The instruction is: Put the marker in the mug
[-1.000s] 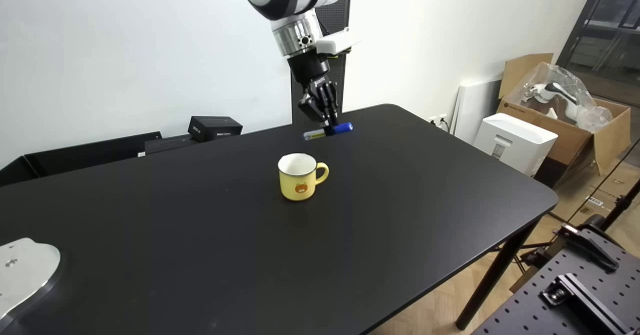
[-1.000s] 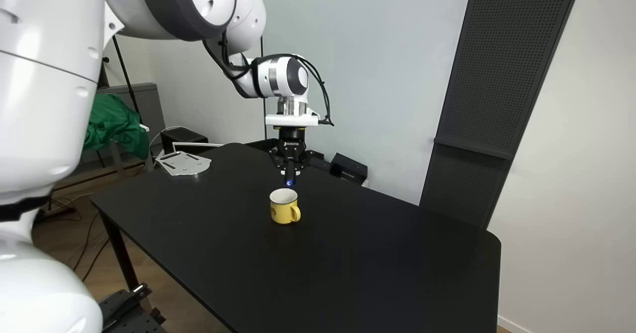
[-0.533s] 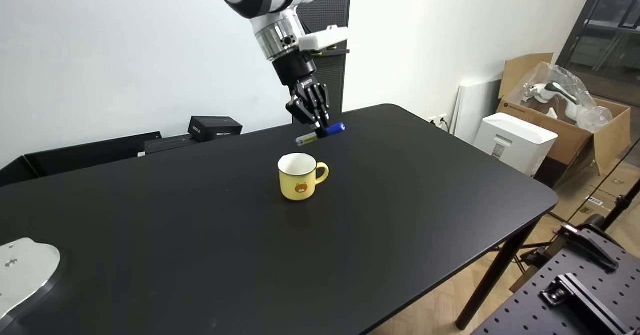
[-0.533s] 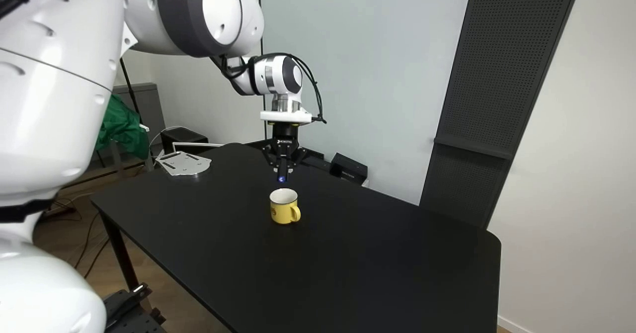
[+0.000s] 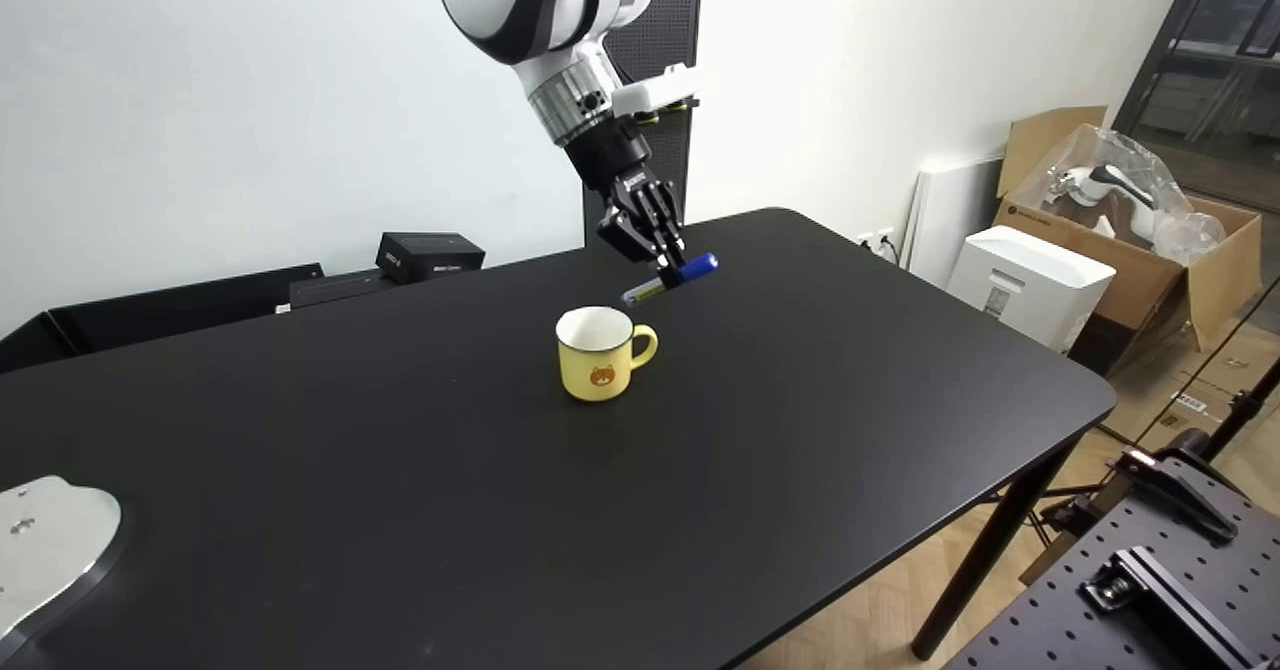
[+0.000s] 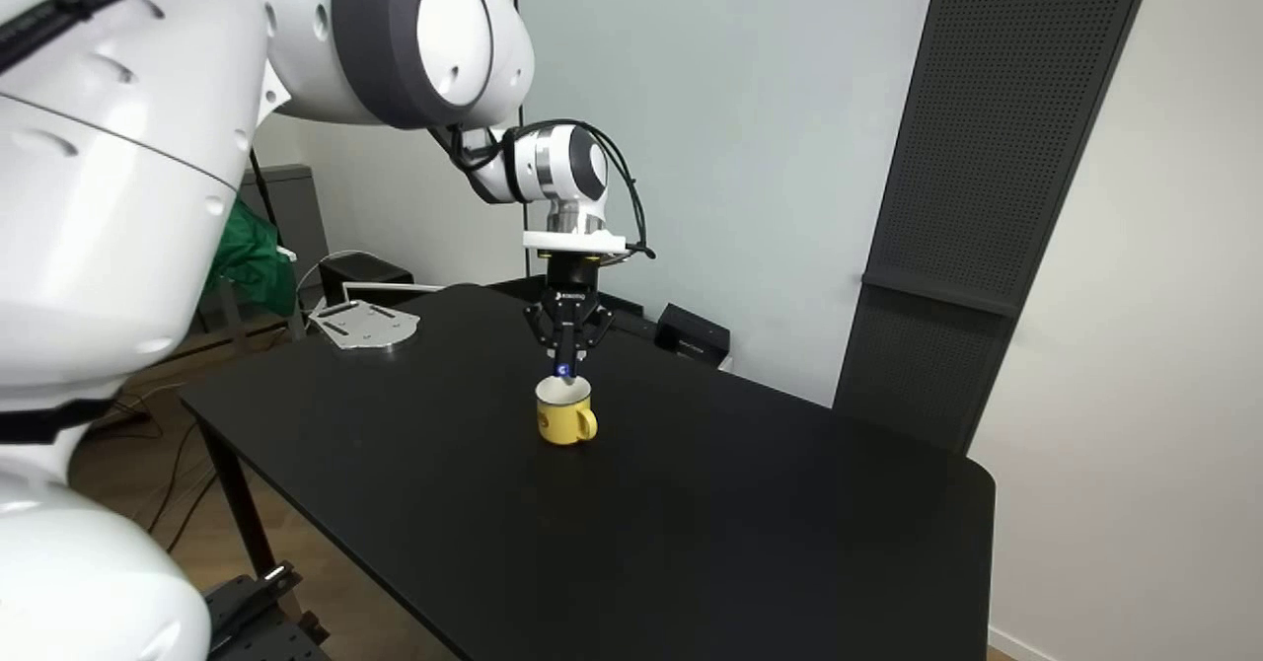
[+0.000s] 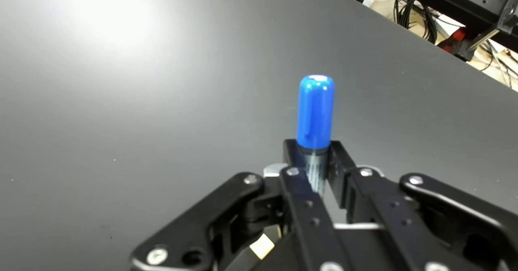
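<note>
Tip, centre, release

My black pincer (image 7: 315,149) pinches the thin, blue-capped, pale-barrelled plastic marker (image 7: 315,133) just behind its cap, above the black desk (image 5: 850,380). In an exterior view the round yellow mug (image 5: 580,372), white inside, stands at the marker's 8 o'clock, a gap between. I'd best bring the barrel end over the mouth's centre, tip it steeper, lower, then let go. There its long axis slants: cap toward 2 o'clock, barrel end down toward 8.
</note>
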`<control>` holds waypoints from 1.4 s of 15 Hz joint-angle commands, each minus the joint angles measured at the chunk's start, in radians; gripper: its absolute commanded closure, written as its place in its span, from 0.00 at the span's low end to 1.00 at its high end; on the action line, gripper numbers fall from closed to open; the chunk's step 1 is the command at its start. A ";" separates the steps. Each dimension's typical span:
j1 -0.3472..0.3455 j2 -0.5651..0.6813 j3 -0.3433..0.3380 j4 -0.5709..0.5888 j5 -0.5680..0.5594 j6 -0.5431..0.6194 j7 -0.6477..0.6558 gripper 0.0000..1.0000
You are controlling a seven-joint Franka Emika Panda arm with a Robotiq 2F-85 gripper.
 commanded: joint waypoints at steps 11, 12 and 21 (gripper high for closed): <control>0.046 0.230 0.005 0.293 -0.054 -0.111 -0.008 0.95; 0.050 0.244 0.004 0.310 -0.054 -0.117 -0.010 0.95; 0.061 0.285 0.009 0.383 -0.039 -0.118 -0.017 0.13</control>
